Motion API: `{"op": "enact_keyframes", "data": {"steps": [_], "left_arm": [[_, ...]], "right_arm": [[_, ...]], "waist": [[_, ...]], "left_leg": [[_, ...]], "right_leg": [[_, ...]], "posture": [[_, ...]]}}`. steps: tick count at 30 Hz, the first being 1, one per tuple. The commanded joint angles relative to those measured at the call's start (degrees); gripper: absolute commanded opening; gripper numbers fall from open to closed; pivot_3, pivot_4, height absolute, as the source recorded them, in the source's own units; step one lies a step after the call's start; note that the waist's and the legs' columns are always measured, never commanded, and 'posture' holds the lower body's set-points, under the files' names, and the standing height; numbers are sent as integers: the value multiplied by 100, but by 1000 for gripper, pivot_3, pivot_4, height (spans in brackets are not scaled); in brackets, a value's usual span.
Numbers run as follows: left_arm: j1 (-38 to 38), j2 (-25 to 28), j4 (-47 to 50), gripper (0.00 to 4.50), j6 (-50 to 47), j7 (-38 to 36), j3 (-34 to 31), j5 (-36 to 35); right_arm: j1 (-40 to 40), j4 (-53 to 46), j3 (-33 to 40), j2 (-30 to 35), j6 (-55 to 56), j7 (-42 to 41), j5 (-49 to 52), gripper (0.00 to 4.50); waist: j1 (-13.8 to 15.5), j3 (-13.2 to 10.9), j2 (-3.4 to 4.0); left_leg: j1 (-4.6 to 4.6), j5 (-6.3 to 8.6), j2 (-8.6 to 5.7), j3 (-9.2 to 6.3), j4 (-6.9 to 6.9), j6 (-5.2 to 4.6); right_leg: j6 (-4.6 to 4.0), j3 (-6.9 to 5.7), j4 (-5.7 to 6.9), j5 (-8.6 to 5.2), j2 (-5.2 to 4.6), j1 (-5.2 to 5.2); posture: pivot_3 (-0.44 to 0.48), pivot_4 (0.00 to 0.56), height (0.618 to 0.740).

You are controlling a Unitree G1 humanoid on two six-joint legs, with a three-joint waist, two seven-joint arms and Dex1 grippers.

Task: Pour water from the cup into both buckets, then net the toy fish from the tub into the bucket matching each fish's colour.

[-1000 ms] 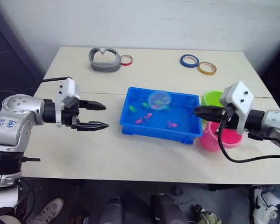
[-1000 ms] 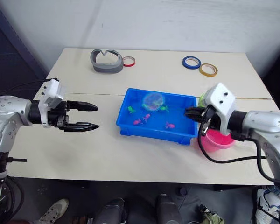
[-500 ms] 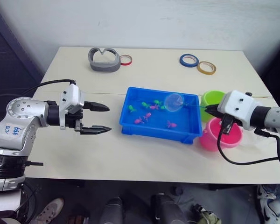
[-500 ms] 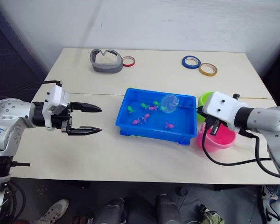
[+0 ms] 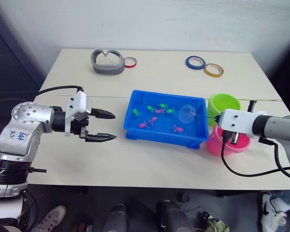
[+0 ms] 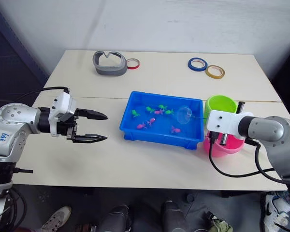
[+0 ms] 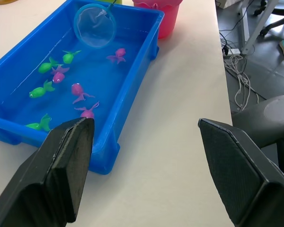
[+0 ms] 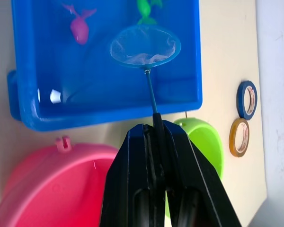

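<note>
On the cream desk (image 5: 150, 72): a grey heart-shaped band (image 5: 108, 62) at 11 o'clock beside a red tape ring (image 5: 130, 62); blue tape ring (image 5: 195, 62) and yellow tape ring (image 5: 213, 70) at 1 o'clock.

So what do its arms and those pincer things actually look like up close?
Both arms are silver-grey metal tubes with rounded joints. Each wrist carries a white boxy block, and black cables loop along the forearms. The left arm's round joint has blue handwritten marks. The left gripper and right gripper each end in two black, tapering fingers.
</note>
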State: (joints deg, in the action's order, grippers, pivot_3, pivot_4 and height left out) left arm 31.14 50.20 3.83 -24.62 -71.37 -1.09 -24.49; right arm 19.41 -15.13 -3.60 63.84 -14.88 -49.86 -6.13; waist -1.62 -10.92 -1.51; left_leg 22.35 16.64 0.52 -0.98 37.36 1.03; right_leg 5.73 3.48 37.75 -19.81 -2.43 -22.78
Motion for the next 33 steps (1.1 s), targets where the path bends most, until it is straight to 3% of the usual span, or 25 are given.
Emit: {"op": "enact_keyframes", "data": {"steps": [1,15,24,33], "left_arm": [[62,-11,182,3841,-19,43,-33,-36],[-99,-48,443,3841,-173,148,-99,-140],[-166,-50,488,3841,-195,193,-129,-166],[-177,-54,426,3841,-230,190,-200,-258]], "right_arm": [[48,7,29,78,248,2,-284,0],[-327,-458,201,-54,17,-695,118,0],[-209,-954,362,-944,-1781,-492,1110,0],[-184,-997,862,-1237,-2677,-349,1965,0]], "waist": [[-3,0,0],[-6,0,0],[-2,0,0],[7,0,0]], "left_leg": [[0,0,0,0,0,0],[-4,0,0,0,5,1],[-3,-1,0,-1,8,1],[-3,-1,-1,-3,8,1]], "right_leg": [[0,0,1,0,0,0],[0,0,10,0,3,1],[0,1,12,0,3,3],[0,-1,12,0,2,3]], "posture": [[0,150,740],[0,150,740],[0,150,740],[0,150,740]]}}
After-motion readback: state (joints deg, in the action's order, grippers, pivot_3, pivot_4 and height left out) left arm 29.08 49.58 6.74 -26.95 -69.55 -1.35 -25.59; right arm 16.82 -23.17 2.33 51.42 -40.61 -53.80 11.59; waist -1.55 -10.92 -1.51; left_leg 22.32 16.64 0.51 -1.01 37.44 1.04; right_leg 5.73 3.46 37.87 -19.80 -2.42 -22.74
